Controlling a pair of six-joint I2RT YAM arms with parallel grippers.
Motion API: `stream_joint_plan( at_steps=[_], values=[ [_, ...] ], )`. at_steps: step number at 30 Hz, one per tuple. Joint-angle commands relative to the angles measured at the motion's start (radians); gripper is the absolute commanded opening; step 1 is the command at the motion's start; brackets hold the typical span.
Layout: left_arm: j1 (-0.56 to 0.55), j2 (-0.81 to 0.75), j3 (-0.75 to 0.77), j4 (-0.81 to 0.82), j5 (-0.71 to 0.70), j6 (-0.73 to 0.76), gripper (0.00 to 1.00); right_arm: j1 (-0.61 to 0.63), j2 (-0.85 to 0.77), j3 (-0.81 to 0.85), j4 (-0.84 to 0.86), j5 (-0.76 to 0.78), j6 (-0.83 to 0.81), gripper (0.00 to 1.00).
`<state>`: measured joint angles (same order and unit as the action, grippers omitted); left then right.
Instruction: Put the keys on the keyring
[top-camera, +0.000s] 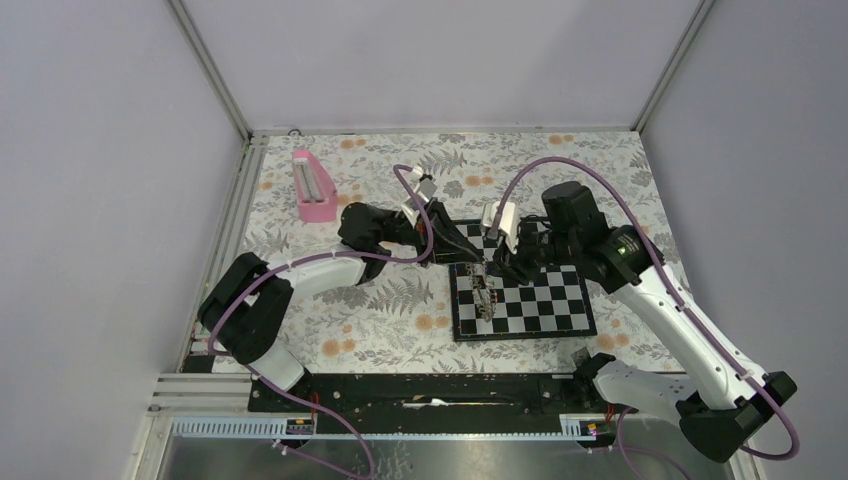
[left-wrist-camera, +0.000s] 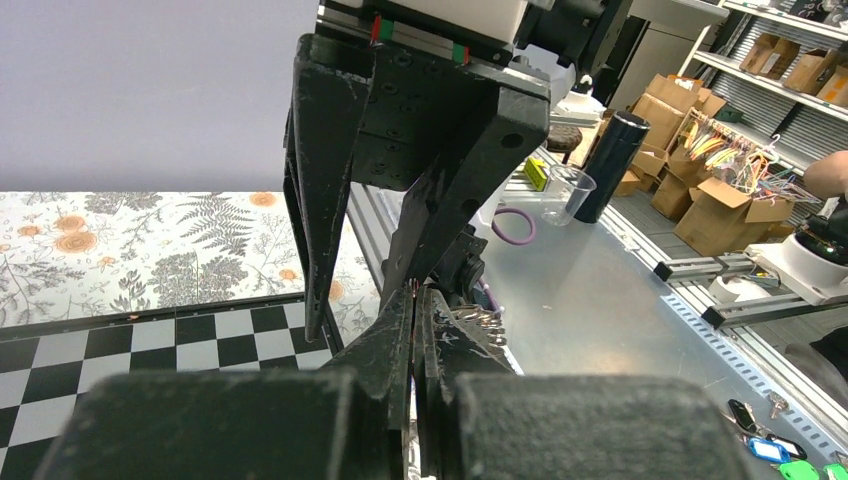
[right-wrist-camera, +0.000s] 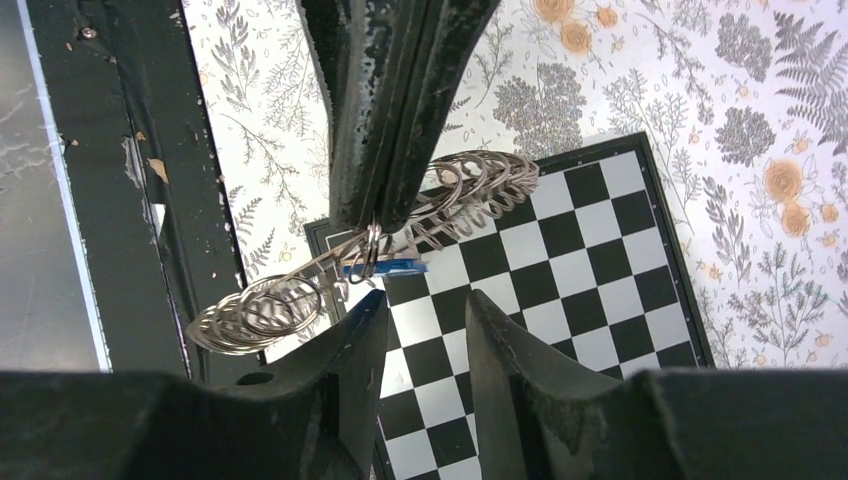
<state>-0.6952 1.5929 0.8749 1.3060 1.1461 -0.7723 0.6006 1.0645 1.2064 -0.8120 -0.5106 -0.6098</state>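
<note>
One keyring (right-wrist-camera: 480, 182), one blue key (right-wrist-camera: 388, 267), one chessboard (right-wrist-camera: 600, 280).

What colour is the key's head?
Bright blue; the key shows best in the right wrist view.

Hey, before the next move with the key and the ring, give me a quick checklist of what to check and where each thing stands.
1. The left gripper grips the keyring: ok, its jaws are shut on the band.
2. The right gripper is free: ok, its jaws are apart with nothing between them.
3. The blue key is in sight: ok, it is just below the left grip, ahead of the right jaws.
4. The key is threaded on the ring: cannot tell.
5. The ring is clear of the chessboard: ok, it hangs well above the board.
</note>
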Motion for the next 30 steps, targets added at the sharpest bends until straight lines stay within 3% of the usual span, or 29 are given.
stream_joint_plan(
  at_steps=[1,13,20,30],
  values=[
    [-0.001,0.008,0.012,0.131,-0.005,-0.042,0.00,0.004,-0.034,-0.009,0.047,-0.070,-0.027,0.42],
    [0.000,0.015,0.006,0.149,-0.010,-0.047,0.00,-0.019,-0.053,-0.082,0.146,-0.205,0.018,0.41],
    [0.000,0.018,-0.003,0.165,-0.002,-0.057,0.00,-0.028,-0.055,-0.137,0.227,-0.207,0.047,0.39],
    [0.000,0.024,-0.005,0.180,0.007,-0.061,0.00,-0.044,-0.088,-0.151,0.233,-0.196,0.052,0.13]
  ],
)
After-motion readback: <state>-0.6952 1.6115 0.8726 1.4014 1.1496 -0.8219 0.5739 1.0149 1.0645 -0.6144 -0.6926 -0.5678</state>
